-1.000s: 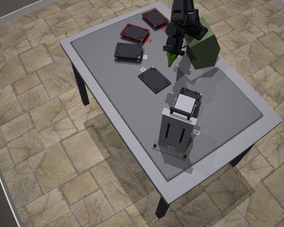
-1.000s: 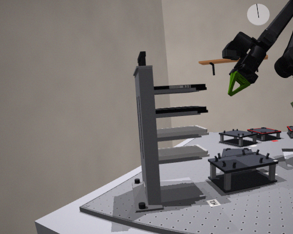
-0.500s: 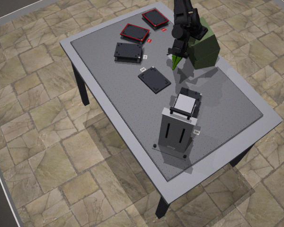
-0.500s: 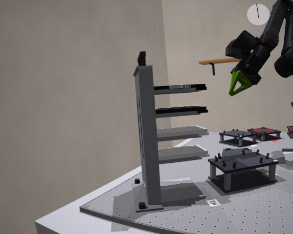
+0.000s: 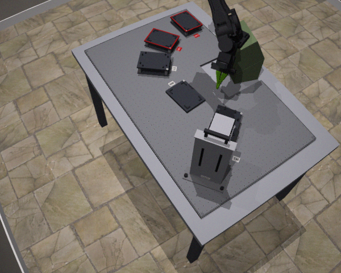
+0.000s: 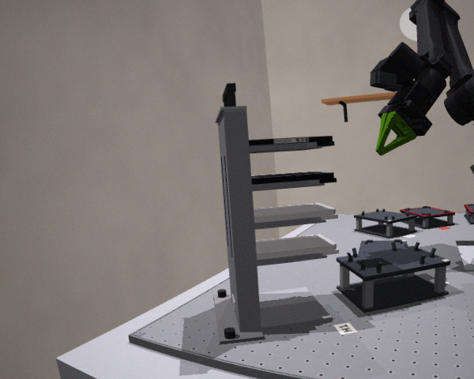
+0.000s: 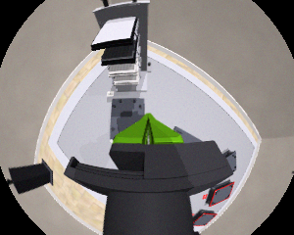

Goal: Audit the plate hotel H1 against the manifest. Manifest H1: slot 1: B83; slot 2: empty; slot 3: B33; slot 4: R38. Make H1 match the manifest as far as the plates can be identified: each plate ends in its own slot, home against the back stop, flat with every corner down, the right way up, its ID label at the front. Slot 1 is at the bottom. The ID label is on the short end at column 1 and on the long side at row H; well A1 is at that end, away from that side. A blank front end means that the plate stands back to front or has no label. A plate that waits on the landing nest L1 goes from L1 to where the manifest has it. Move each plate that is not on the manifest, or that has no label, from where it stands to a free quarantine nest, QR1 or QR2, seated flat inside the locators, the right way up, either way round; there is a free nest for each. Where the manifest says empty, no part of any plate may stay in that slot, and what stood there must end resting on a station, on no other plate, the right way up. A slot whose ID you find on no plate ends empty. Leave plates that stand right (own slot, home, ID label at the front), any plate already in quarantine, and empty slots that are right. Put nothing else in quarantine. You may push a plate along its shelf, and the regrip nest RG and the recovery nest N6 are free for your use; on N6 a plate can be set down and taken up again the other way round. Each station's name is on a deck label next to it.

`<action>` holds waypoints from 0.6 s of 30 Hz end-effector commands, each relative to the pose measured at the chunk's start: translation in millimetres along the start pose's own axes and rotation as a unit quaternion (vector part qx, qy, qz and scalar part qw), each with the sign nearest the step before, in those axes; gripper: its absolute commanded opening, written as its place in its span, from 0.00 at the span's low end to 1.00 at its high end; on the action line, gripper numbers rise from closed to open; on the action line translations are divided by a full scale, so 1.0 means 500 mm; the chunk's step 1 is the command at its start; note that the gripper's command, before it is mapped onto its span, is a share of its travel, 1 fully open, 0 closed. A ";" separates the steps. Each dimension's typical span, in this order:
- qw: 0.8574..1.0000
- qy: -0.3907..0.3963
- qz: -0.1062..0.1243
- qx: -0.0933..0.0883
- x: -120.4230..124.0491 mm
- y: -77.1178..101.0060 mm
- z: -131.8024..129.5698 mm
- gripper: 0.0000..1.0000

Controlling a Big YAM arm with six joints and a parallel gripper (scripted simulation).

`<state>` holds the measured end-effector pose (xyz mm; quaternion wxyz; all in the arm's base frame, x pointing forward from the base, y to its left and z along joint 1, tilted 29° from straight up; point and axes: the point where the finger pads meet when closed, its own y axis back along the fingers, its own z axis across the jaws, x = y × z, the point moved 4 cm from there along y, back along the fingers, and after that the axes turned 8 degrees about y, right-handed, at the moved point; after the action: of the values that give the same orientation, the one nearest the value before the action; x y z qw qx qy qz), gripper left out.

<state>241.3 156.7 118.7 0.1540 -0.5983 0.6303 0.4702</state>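
At the near end of the worktop stands the plate hotel H1, four shelves up one post: the top two each carry a dark plate, while the lower two look pale and I cannot tell whether they hold plates. The gripper hangs in the air in front of the top shelf, well apart from it, its green jaws pressed together on nothing and aimed towards the hotel. I judge the step in hand to be reading the front ends; to do it well the wrist should square up to each slot in turn, close enough that a label can be told from a blank end, before anything is moved. Counted from the top view: one hotel, two red-rimmed quarantine nests, one raised dark nest beside them, one flat dark nest mid-deck, and one raised nest right before the hotel.
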 end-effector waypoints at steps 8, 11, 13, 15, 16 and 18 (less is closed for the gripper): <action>0.999 -0.033 -0.029 -0.006 -0.070 -0.006 0.069 0.00; 0.999 -0.030 -0.024 -0.007 -0.062 -0.005 0.092 0.00; 0.999 -0.030 -0.024 -0.007 -0.062 -0.005 0.092 0.00; 0.999 -0.033 -0.027 -0.008 -0.072 -0.006 0.106 0.00; 0.999 -0.034 -0.028 -0.008 -0.076 -0.007 0.113 0.00; 0.999 -0.034 -0.027 -0.008 -0.079 -0.007 0.127 0.00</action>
<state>226.8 205.1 100.4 0.1546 -0.5995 0.6285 0.4708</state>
